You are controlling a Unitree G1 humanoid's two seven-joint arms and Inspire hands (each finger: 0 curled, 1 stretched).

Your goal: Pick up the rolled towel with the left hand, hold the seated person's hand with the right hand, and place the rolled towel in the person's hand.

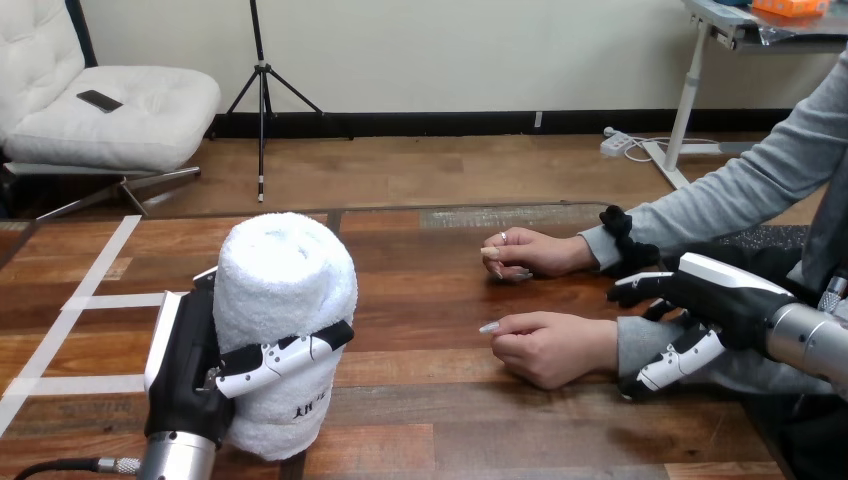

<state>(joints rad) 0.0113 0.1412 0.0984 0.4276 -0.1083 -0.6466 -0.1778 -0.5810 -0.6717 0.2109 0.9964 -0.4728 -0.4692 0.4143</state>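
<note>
The left hand (190, 370), forearm level, wraps its fingers round the upright white rolled terry towel (285, 285) at the brown wooden surface's (430, 420) near left. The right hand (730, 295) is open at the person's grey-sleeved wrist (640, 342).

1. Looks like a robotics lab or test space to me, not somebody's home.
2. Big giveaway: silver robot arms reach in over a wooden table (430, 425). The left hand (190, 370) is wrapped round a rolled towel (285, 290), and the right hand (720, 298) is open at the wrist (628, 345) of a person sitting at the table's right side.
3. White tape strips (75, 300) are stuck in straight lines across the table's left part.
</note>
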